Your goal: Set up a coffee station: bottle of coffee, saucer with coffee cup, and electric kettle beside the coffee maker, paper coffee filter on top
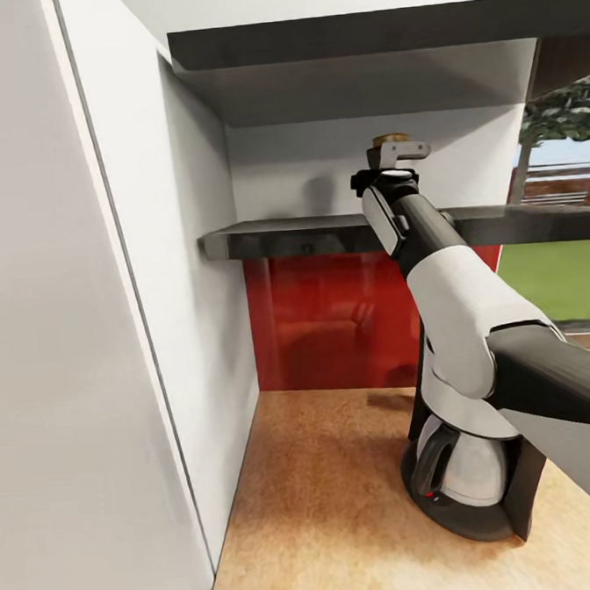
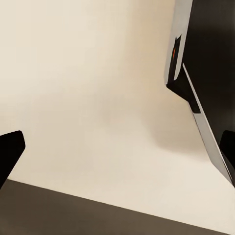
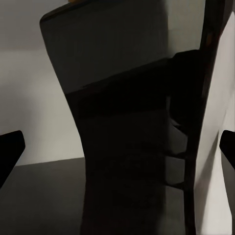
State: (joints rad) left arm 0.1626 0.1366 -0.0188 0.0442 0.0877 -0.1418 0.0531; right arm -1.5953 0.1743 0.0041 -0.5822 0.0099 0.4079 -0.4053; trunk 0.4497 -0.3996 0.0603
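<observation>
White-walled alcove: coffee maker (image 1: 466, 477) stood on worktop (image 1: 327, 504); right hand (image 1: 390, 167) spread around bottle of coffee (image 3: 127, 117), not yet off the kitchen shelf (image 1: 300, 236); remaining items outstanding.

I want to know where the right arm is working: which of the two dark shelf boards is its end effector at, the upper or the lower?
The lower shelf, above the red backsplash; the right end effector is just over it, at the bottle.

Red backsplash (image 1: 332, 319), white wall (image 1: 321, 165), green lawn (image 1: 554, 281) outside.
</observation>
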